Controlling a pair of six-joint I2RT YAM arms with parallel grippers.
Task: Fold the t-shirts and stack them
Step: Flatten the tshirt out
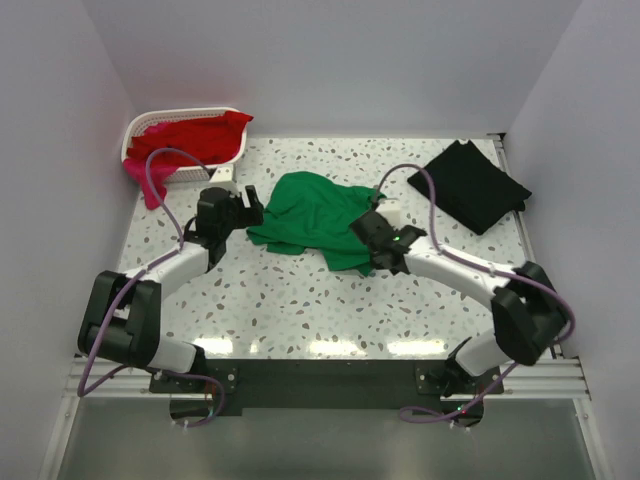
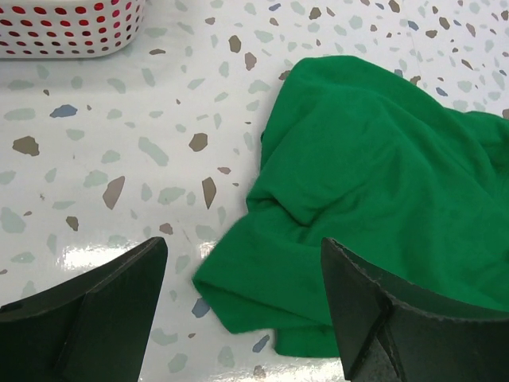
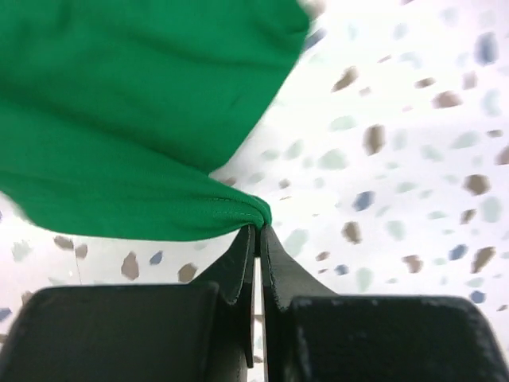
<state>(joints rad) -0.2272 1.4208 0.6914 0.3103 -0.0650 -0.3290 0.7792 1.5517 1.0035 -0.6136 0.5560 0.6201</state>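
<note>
A bright green t-shirt [image 1: 310, 218] lies crumpled in the middle of the table. My right gripper [image 3: 258, 231] is shut on its hemmed edge [image 3: 231, 211] and holds that edge lifted; in the top view the gripper [image 1: 378, 240] is at the shirt's right side. My left gripper [image 2: 242, 318] is open, jaws wide apart, hovering over the shirt's left corner [image 2: 238, 286]; in the top view it [image 1: 240, 208] is at the shirt's left edge. A black t-shirt [image 1: 470, 185] lies folded at the back right. Red [image 1: 190, 140] and magenta-pink [image 1: 145, 180] shirts are in the basket.
A white lattice basket [image 1: 140, 125] stands at the back left, also in the left wrist view [image 2: 71, 28]. The speckled tabletop [image 1: 300, 300] is walled on three sides. Purple cables run along both arms.
</note>
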